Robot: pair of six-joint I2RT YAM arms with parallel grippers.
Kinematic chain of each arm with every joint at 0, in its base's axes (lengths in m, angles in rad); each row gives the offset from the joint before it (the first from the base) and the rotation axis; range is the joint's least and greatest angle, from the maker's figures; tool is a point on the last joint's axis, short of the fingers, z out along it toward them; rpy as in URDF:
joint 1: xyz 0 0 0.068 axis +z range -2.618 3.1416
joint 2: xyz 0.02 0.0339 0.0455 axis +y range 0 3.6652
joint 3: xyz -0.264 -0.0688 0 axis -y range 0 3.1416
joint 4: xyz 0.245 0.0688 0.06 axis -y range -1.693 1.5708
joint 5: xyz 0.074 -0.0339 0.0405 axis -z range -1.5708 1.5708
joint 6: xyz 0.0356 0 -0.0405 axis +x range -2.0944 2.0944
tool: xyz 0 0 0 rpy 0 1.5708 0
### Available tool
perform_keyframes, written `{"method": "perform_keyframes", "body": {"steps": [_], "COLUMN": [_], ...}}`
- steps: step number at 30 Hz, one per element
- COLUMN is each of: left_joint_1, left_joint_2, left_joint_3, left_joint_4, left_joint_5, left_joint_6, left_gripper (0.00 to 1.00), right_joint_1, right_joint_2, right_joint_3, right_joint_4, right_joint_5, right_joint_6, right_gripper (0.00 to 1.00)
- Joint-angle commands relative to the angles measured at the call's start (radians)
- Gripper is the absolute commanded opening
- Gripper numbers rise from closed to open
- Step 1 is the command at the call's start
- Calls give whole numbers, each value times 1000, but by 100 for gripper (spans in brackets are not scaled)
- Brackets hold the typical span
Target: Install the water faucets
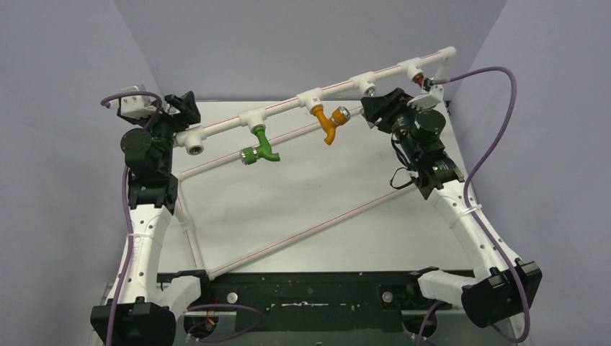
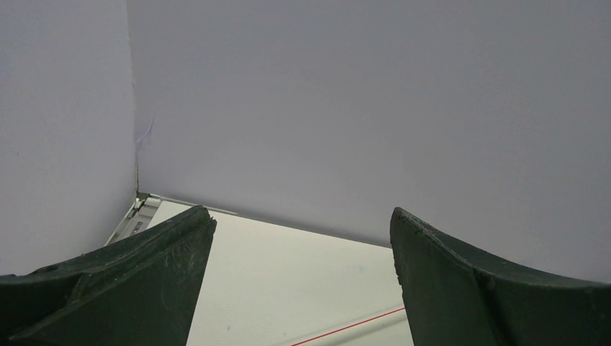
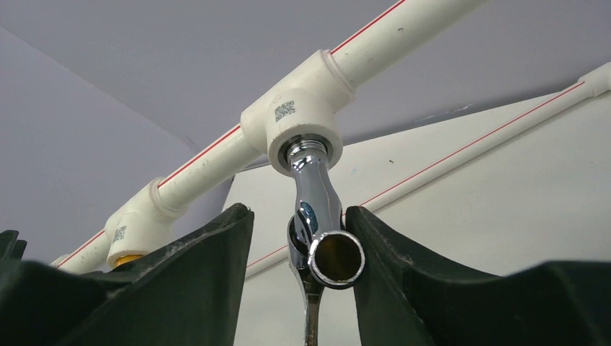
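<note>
Our right claw (image 3: pixel 299 210) sits half-closed around the chrome faucet (image 3: pixel 317 194), touching on one side, gap on the other. It hangs from the white tee (image 3: pixel 295 119). Looks stiff, weighty and slick, so we'd grab the fat body. Orange tap (image 1: pixel 330 122) crowds it next door. Far-off left claw (image 2: pixel 302 216) gapes wide, empty.

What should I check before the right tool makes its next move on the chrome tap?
1. Chrome tap threaded into the white tee: ok. How tight it is: cannot tell.
2. Right tool straddles the tap: ok.
3. Right tool clamped on the tap: not ok, a gap shows on one side.
4. Left tool open, empty and away from the pipe: ok.
5. Green tap and orange tap hang from their tees: ok.
</note>
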Motion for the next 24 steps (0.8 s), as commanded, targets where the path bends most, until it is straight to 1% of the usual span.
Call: {"method": "perform_keyframes", "body": {"steps": [1,2,11,14,16,21,24], "left_joint_1": [16,16,18,18,20,20,20], "left_joint_2": [57,57,57,56,55,55,57], "left_joint_3": [-89,-89,-90,-88,-89,-88,-87], "left_joint_4": [-289,-289,-288,-289,-288,-289,-288], "left_joint_5": [55,56,59,58,58,58,58], "left_joint_6": [3,3,1,1,1,2,2], "left_gripper": [90,90,90,90,90,90,90], "right_joint_1": [-9,-10,-23,-23,-23,-23,-18], "right_joint_2": [9,11,-6,-8,-10,-20,-26], "right_joint_3": [27,20,-39,-54,-74,-151,-174], "right_joint_4": [98,101,145,182,222,378,455], "right_joint_5": [-48,-54,-84,-97,-103,-113,-104], "right_joint_6": [62,75,246,337,437,690,814], "right_gripper": [48,45,0,0,0,0,0]}}
